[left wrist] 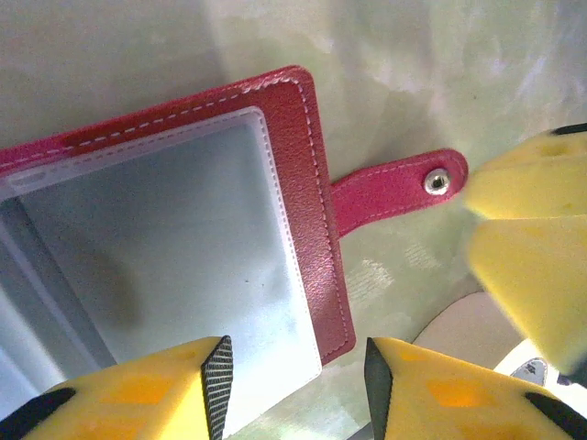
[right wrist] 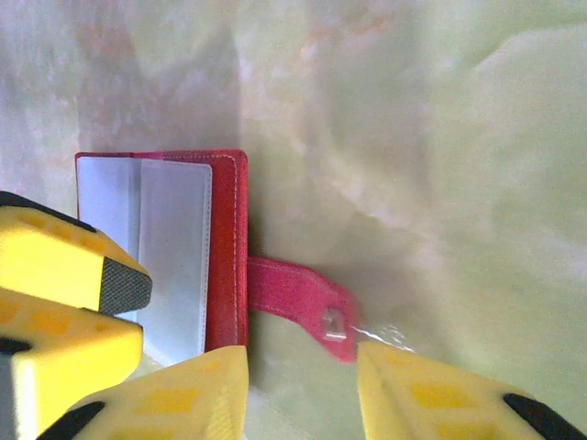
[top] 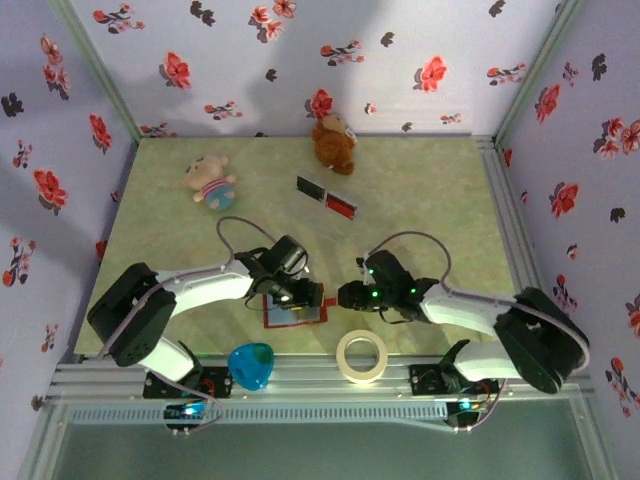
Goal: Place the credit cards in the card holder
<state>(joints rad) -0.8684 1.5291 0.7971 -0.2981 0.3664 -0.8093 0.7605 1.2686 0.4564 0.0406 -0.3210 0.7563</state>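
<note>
The card holder [top: 290,318] lies open near the table's front, dark red with a pale inside [left wrist: 183,238]. Its strap with a metal snap [left wrist: 437,181] sticks out to the right. My left gripper [left wrist: 298,376] hovers open over the holder's lower right corner, where the clear sleeve's edge lies between the fingers with nothing gripped. My right gripper [right wrist: 303,385] is open beside the holder [right wrist: 225,247], and the strap [right wrist: 303,302] lies just ahead of its gap. From above, the left gripper [top: 312,296] and the right gripper [top: 345,297] almost meet. Credit cards [top: 328,196], dark and red, lie farther back.
A blue heart-shaped object [top: 251,365] and a tape roll [top: 362,356] sit at the front edge. A pink plush [top: 210,178] and a brown teddy bear [top: 333,143] lie at the back. Flowered walls close in three sides.
</note>
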